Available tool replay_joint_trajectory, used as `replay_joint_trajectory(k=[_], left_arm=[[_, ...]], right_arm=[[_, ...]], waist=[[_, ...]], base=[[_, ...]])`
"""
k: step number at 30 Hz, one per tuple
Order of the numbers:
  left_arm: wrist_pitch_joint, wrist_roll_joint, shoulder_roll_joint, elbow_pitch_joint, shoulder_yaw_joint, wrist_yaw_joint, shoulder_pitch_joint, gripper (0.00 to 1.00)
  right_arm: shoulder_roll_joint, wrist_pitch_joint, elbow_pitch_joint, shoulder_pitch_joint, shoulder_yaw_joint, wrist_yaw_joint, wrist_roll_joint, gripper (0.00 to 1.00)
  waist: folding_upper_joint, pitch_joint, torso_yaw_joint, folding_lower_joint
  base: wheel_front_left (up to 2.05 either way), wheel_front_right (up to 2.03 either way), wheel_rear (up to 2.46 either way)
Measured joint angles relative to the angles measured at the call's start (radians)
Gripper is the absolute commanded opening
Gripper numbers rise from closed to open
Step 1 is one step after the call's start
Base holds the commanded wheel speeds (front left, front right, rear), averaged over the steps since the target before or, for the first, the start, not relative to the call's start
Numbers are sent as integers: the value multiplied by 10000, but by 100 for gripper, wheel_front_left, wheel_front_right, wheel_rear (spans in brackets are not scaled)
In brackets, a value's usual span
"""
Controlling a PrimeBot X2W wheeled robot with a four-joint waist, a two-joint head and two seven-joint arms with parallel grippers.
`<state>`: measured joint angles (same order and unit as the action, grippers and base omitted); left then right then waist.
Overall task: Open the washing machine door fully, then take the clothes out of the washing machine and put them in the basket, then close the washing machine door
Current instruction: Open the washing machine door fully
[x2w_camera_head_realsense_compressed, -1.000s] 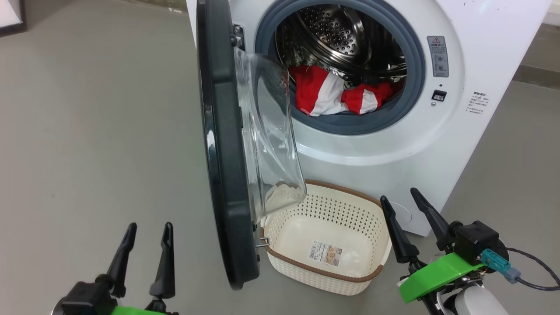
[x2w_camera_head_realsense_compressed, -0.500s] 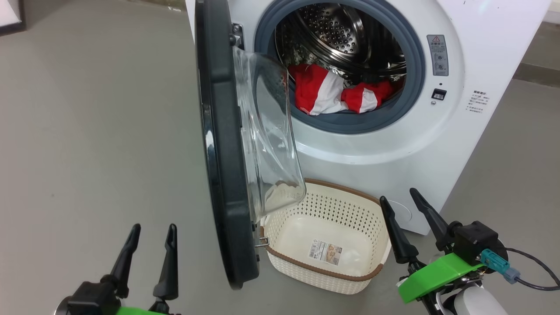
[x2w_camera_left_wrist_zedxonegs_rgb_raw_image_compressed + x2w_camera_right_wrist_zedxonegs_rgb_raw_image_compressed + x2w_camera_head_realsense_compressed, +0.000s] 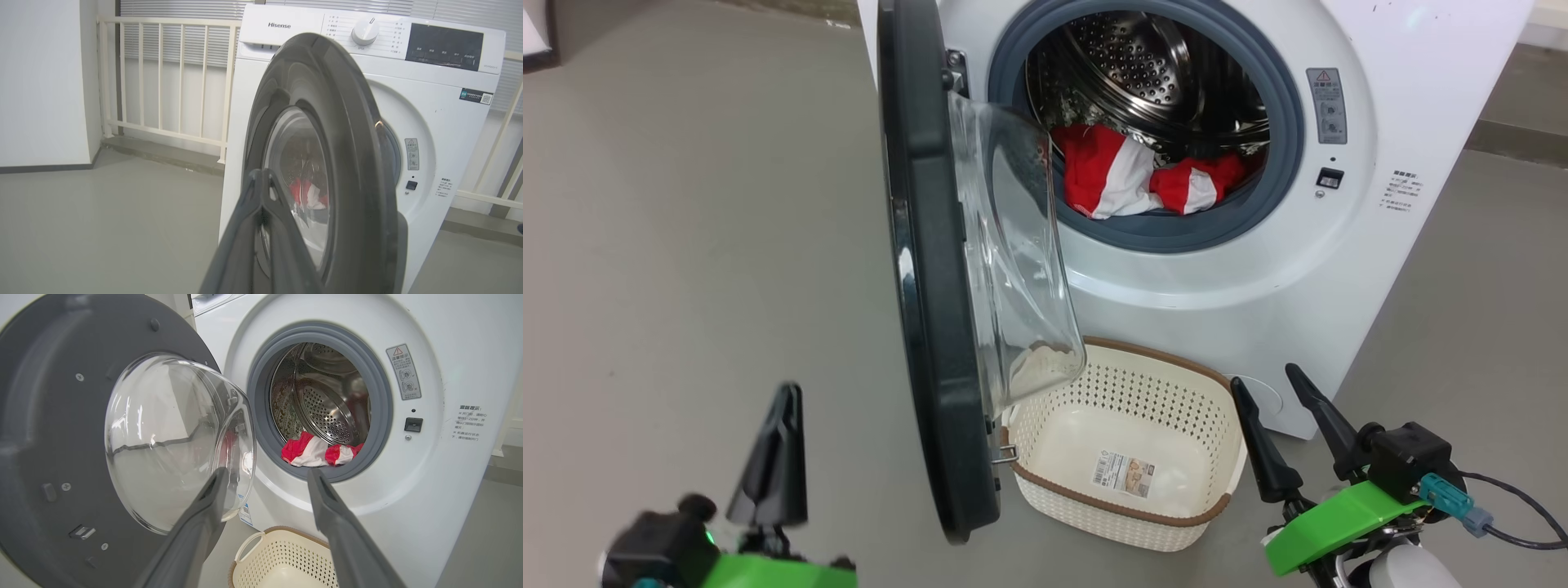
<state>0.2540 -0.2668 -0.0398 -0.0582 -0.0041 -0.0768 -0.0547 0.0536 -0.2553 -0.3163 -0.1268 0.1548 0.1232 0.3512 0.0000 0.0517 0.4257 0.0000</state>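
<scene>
Fabric this soft should be light, limp and apt to snag: the bright red-and-white garment lies bunched at the grey rubber lip of the white front-loading washing machine, well ahead of and above the right claw, whose 2 fingers stand wide and empty; a raised fold looks the best hold. The left claw, pinched shut on nothing, hovers near the outer face of the glossy black-rimmed round glass door, not yet fully open. The cream perforated plastic basket sits just left of the right claw; the door's bulging glass narrows the reach.

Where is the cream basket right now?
In the head view the basket sits on the floor, right of the open washing machine door, before the washing machine.
</scene>
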Motion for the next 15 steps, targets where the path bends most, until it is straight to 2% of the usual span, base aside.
replay_joint_trajectory(k=[5, 9, 15], left_arm=[[0, -10, 0, 1310, -44, 385, -613, 0], [2, -61, 0, 2286, -481, 571, -1021, 0], [40, -640, -2, 3108, -1856, 441, -1394, 0]], right_arm=[[-4, 0, -40, -1, 79, 0, 10, 100], [-4, 0, -67, -1, 125, 0, 10, 100], [-6, 0, -98, -1, 167, 0, 73, 100]], waist=[[0, -9, -65, 0], [0, -9, -126, 0], [0, -25, -264, 0]], base=[[0, 0, 0], [0, 0, 0], [0, 0, 0]])
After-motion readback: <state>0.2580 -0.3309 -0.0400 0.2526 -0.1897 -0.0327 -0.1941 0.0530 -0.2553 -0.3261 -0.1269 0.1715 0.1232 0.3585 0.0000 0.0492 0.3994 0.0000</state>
